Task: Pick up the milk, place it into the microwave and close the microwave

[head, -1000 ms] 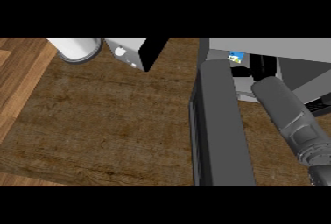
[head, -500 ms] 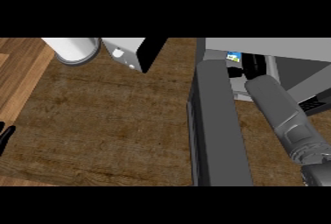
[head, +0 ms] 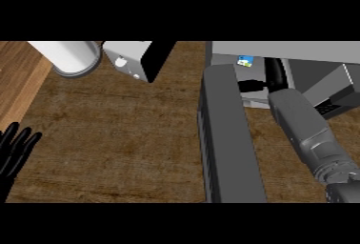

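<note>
left hand (head: pixel 15 151) risen further into view, fingers spread, empty | right hand (head: pixel 256 86) inside microwave (head: pixel 295 52), fingers unclear | milk (head: pixel 245 60) in microwave

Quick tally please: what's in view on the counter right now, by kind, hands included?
Robot hands: 2, left black hand open at the left edge, right black hand inside the microwave.
Grey microwaves with open door: 1
Blue-and-white milk cartons: 1
White cylinders: 1
White boxy appliances: 1
Total: 6

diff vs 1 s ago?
The left hand has risen into view at the left edge, fingers straight. The right forearm shifted left, starting to draw back out of the microwave, away from the milk. The open door, white cylinder and counter stayed put.
</note>
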Robot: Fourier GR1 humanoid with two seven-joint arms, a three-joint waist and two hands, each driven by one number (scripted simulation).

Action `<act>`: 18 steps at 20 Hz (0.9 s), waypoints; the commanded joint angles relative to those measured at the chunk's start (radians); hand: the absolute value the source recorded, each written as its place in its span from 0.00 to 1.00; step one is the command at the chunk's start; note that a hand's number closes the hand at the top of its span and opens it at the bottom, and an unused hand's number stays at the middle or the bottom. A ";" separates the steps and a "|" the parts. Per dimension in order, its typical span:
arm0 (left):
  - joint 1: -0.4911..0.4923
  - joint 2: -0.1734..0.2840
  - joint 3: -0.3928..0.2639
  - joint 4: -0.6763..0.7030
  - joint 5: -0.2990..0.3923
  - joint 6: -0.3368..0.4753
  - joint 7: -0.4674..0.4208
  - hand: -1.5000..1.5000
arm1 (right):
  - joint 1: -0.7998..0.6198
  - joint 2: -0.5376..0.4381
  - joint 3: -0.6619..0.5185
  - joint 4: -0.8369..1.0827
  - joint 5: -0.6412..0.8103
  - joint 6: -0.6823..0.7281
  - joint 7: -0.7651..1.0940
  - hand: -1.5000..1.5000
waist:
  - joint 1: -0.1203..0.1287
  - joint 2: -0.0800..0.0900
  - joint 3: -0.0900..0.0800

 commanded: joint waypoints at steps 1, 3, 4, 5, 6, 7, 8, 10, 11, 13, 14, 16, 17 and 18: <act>0.004 -0.018 -0.042 -0.019 -0.011 -0.013 0.004 0.00 | 0.018 0.009 -0.045 0.007 -0.049 0.104 -0.020 0.00 | -0.011 -0.012 -0.001; -0.022 -0.047 -0.083 0.000 -0.053 0.007 0.011 0.00 | 0.064 0.026 -0.045 0.015 -0.050 0.123 -0.051 0.00 | -0.027 -0.014 -0.002; -0.011 -0.019 -0.072 -0.023 -0.001 -0.011 0.035 1.00 | 0.064 -0.014 -0.064 0.015 -0.070 0.192 -0.047 0.00 | -0.022 -0.015 -0.001; 0.006 0.009 -0.033 -0.015 0.029 -0.030 0.024 1.00 | 0.083 0.020 -0.062 0.015 -0.072 0.203 -0.057 0.00 | -0.032 -0.024 -0.003; -0.015 -0.051 -0.116 -0.024 -0.035 0.012 0.057 1.00 | 0.074 0.009 -0.070 0.019 -0.083 0.257 -0.037 0.00 | -0.044 -0.025 -0.002; -0.070 -0.056 -0.117 -0.006 -0.068 0.042 0.051 1.00 | 0.113 0.026 -0.075 0.020 -0.089 0.280 -0.084 0.00 | -0.047 -0.019 -0.002; -0.029 -0.049 -0.116 0.008 -0.033 0.002 0.042 1.00 | 0.121 0.031 -0.077 0.010 -0.095 0.316 -0.097 0.00 | -0.049 -0.027 -0.003; -0.034 -0.073 -0.175 -0.010 -0.065 0.014 0.075 1.00 | 0.174 0.030 -0.087 0.011 -0.108 0.350 -0.127 0.00 | -0.061 -0.031 -0.003; -0.034 -0.073 -0.180 -0.046 -0.060 0.023 0.088 1.00 | 0.188 0.022 -0.091 0.009 -0.113 0.390 -0.147 0.00 | -0.051 -0.028 -0.002; 0.016 -0.075 -0.219 -0.020 -0.094 0.004 0.037 1.00 | 0.218 0.043 -0.080 0.004 -0.110 0.425 -0.152 0.00 | -0.062 -0.035 -0.004; 0.008 -0.076 -0.258 -0.045 -0.088 0.060 0.089 1.00 | 0.240 0.084 -0.077 -0.006 -0.113 0.409 -0.170 0.00 | -0.072 -0.040 -0.004; -0.021 -0.076 -0.289 -0.052 -0.099 0.100 0.121 1.00 | 0.312 0.065 -0.063 -0.012 -0.105 0.465 -0.217 0.00 | -0.079 -0.041 -0.004; -0.074 -0.076 -0.298 -0.022 -0.119 0.124 0.141 1.00 | 0.308 0.058 -0.063 -0.038 -0.112 0.454 -0.193 0.00 | -0.084 -0.043 -0.005; 0.023 -0.076 -0.307 -0.013 -0.146 0.069 0.016 1.00 | 0.317 0.049 -0.055 -0.063 -0.114 0.465 -0.178 0.00 | -0.079 -0.044 -0.005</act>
